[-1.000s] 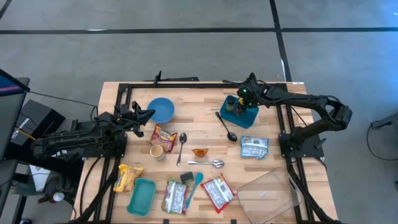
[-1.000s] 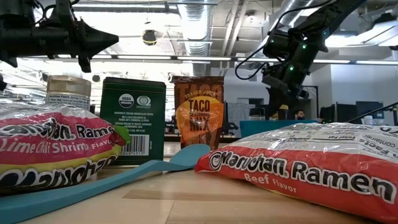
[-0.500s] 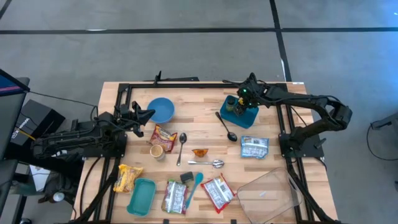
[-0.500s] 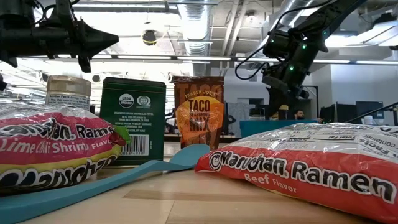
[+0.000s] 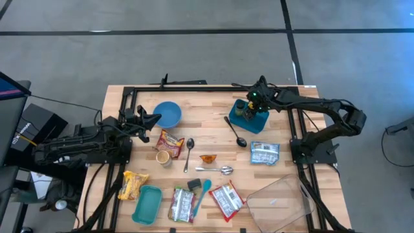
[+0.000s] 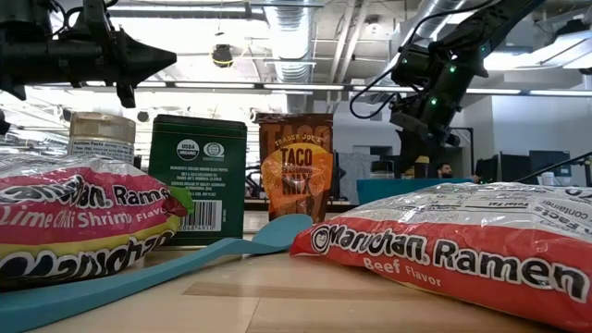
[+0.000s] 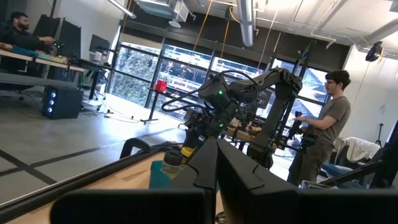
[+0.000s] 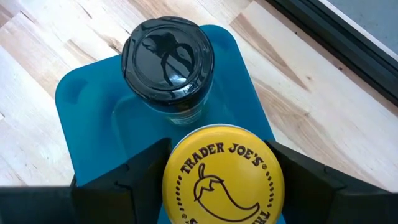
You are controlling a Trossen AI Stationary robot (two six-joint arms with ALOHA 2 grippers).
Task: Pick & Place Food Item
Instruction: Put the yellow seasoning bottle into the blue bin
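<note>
Cut off at the picture's edge: yellow-lidded jar point(image 8: 224, 173), body unseen. Hid the teal tray point(image 5: 250, 118) partly under the right tool point(image 5: 251, 107). Too small to read, perhaps noodles: packet point(image 5: 264, 153).

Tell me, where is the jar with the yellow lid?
The yellow-lidded jar stands on the blue tray at the table's far right in the high view, beside the black-lidded jar, between the right gripper fingers.
</note>
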